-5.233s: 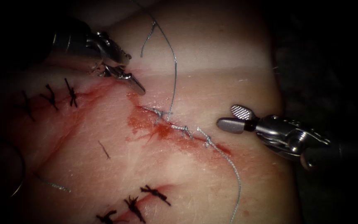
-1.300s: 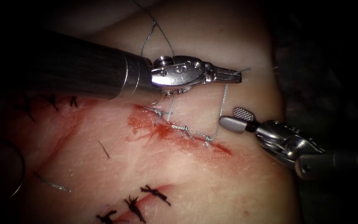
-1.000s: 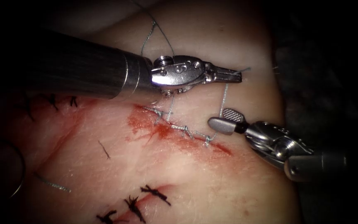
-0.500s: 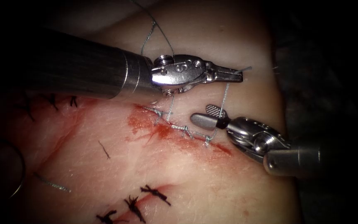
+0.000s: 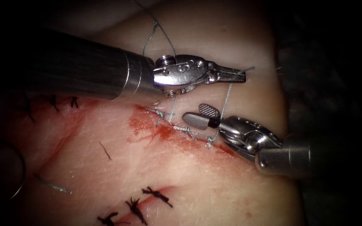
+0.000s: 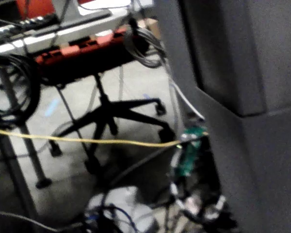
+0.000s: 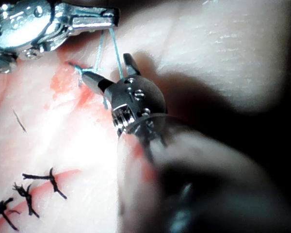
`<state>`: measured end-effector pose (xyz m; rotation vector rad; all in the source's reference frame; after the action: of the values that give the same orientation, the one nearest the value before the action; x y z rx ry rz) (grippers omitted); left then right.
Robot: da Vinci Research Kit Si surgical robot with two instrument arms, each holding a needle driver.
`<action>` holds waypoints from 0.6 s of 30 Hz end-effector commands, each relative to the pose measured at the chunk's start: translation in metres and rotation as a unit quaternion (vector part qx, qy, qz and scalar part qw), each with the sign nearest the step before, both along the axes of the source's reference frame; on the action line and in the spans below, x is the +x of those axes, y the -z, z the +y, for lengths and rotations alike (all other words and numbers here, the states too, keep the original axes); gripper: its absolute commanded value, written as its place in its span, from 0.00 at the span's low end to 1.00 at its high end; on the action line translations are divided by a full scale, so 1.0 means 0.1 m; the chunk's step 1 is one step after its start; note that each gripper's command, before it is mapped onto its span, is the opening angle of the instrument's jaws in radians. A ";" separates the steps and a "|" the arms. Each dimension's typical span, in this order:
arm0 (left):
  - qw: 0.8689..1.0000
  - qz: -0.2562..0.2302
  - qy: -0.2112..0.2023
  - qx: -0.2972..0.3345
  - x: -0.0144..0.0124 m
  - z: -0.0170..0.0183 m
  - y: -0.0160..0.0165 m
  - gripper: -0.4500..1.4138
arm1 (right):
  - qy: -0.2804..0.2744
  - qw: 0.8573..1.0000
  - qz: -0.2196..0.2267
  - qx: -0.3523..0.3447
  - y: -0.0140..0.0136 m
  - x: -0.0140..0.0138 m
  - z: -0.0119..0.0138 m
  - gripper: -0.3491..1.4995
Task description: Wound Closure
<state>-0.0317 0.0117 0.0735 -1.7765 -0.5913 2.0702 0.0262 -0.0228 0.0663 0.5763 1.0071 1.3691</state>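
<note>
My left tool (image 5: 241, 76) reaches across above the cut (image 5: 227, 150), its jaws shut on the end of the pale thread (image 5: 227, 94). That strand runs taut down to the last stitch at the right end of the running suture line (image 5: 181, 129). My right tool (image 5: 193, 113) is open just above the suture line. In the right wrist view the thread (image 7: 117, 56) passes between the right tool's (image 7: 105, 66) spread jaws near their hinge, under the left tool (image 7: 111, 17). A thin curved arc (image 5: 21, 171) on the tissue at the far left looks like the needle, free of both tools.
Red fluid (image 5: 143, 123) stains the tissue (image 5: 214, 37) left of the suture line. Black knotted stitches sit at the bottom (image 5: 156, 194) and upper left (image 5: 73, 101). A loose thread piece (image 5: 53, 186) lies at the lower left. A long thread tail (image 5: 149, 37) runs upward behind the left tool.
The right tool has slid left, bringing its open jaws around the taut strand. The left tool has kept still over the last second; earlier it came across and lifted the thread end.
</note>
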 end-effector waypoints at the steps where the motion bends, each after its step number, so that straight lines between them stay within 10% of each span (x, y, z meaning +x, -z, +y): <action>1: 1.000 -0.001 0.001 0.000 -0.005 -0.001 -0.005 0.00 | 0.000 1.000 0.001 0.000 -0.003 0.008 -0.003 0.89; 6: 1.000 -0.001 0.001 0.000 -0.005 -0.001 -0.005 0.00 | -0.001 1.000 0.002 0.003 -0.006 0.008 -0.006 0.85; 18: 1.000 -0.001 0.001 0.001 -0.005 -0.001 -0.003 0.00 | -0.004 1.000 0.007 0.015 -0.006 0.001 -0.009 0.16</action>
<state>-0.0317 0.0117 0.0733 -1.7786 -0.5917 2.0653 0.0255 -0.0233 0.0666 0.6049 1.0023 1.3891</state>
